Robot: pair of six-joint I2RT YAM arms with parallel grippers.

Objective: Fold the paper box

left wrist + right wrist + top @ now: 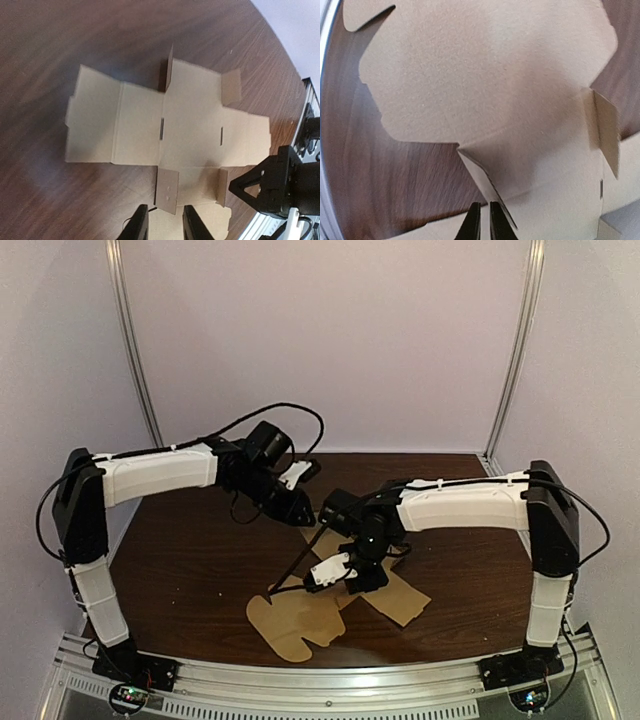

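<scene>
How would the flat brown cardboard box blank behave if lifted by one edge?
The flat brown cardboard box blank looks thin and scored, so it would probably sag along its creases. Lying flat on the dark wooden table, it likely slides when pushed.

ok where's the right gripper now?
Top view: the right gripper is centre-front, low over the unfolded paper box; its wrist view shows a raised flap beside it.

One paper box (190, 120), two pincers (161, 225) (481, 220), one table (190, 570).
</scene>
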